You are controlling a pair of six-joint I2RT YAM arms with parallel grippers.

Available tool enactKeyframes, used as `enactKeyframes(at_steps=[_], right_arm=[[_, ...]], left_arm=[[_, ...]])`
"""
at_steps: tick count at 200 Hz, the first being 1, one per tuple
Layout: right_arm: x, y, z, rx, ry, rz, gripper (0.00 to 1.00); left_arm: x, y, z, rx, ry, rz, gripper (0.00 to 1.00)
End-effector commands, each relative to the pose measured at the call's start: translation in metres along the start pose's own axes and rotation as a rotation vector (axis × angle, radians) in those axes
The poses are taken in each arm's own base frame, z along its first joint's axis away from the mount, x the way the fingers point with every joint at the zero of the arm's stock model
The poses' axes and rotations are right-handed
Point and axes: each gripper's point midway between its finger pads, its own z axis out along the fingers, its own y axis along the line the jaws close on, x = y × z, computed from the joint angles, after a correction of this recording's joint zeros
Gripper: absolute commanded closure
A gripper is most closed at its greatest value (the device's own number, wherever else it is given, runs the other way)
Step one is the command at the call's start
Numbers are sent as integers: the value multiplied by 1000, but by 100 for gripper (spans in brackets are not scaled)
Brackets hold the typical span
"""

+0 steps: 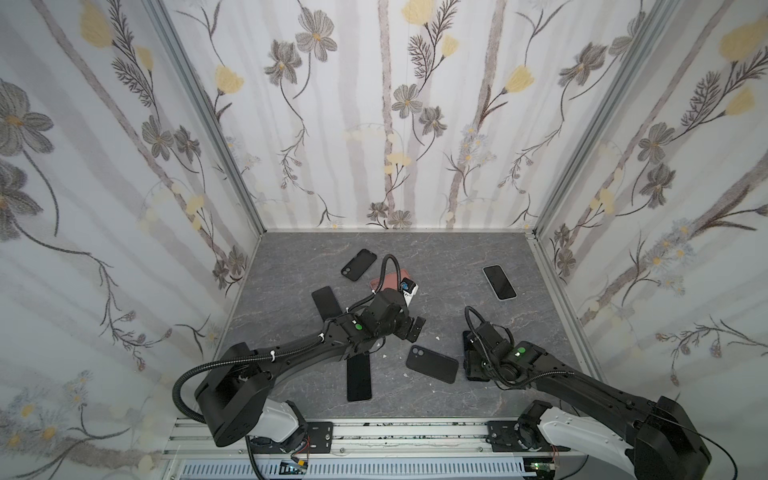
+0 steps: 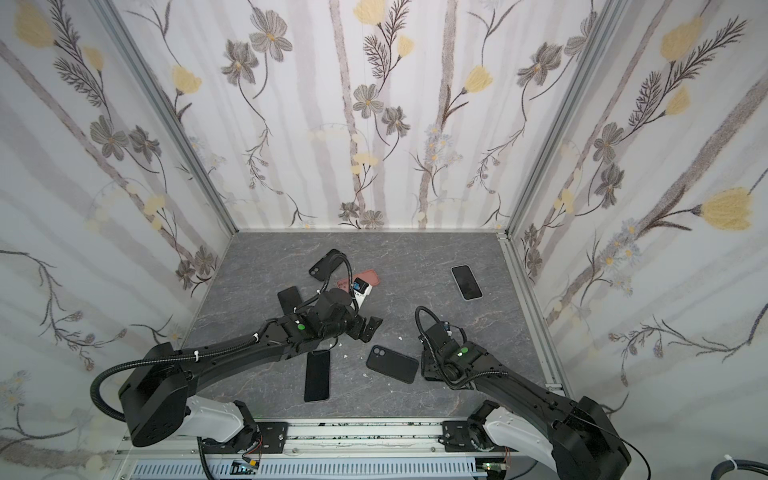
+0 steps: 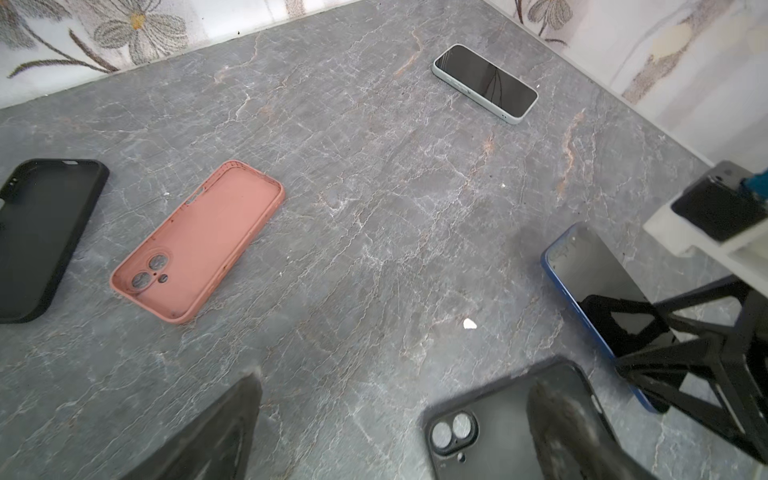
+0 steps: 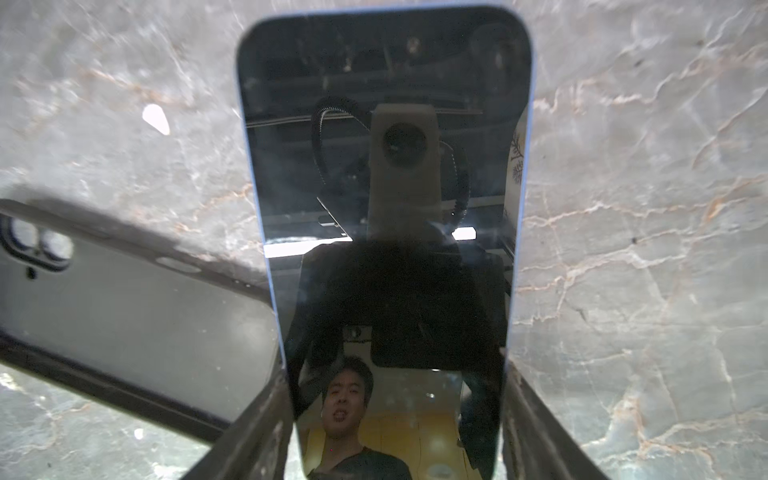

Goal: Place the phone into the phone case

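A phone with a blue rim and dark screen (image 4: 386, 208) lies low over the grey table. My right gripper (image 4: 395, 415) is shut on it, one finger against each long edge. In both top views that gripper (image 1: 476, 361) (image 2: 430, 365) covers most of the phone. Right beside it lies an empty black phone case (image 1: 432, 364) (image 2: 392, 364) (image 4: 124, 316), hollow side up. My left gripper (image 1: 411, 326) (image 2: 365, 326) (image 3: 390, 432) hangs open and empty just behind that case. In the left wrist view the blue phone (image 3: 598, 291) shows under the right fingers (image 3: 685, 353).
A pink case (image 3: 199, 241) (image 1: 388, 282) and another black case (image 3: 41, 237) (image 1: 358, 264) lie further back. A phone in a pale case (image 1: 499, 281) (image 3: 485, 83) lies at the back right. Two bare black phones (image 1: 326, 301) (image 1: 358, 378) lie under the left arm.
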Motion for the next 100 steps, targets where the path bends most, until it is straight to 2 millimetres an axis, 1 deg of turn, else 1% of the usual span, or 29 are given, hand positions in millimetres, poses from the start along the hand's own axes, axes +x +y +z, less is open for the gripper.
enactKeyframes(at_steps=[1, 16, 44, 70, 79, 81, 83, 100], right_arm=[[-18, 3, -8, -22, -95, 24, 58], [-26, 9, -16, -61, -138, 37, 59], [-38, 23, -29, -149, -198, 45, 59], [-56, 40, -45, -222, -264, 8, 59], [-62, 49, -52, -257, -290, -18, 58], [-63, 50, -53, -261, -292, -21, 59], [-64, 52, -54, -267, -297, -26, 59], [-71, 67, -62, -311, -324, -88, 58]], left_arm=[[-3, -5, 9, 5, 61, -71, 0], [-9, -14, 16, 38, 97, -91, 1], [-24, -38, 26, 157, 149, -150, 8], [-44, -59, 27, 280, 150, -255, 13], [-41, -63, 28, 322, 177, -287, 16], [-51, -66, 26, 336, 160, -292, 16], [-54, -68, 26, 348, 159, -298, 17], [-60, -73, 25, 414, 184, -350, 21]])
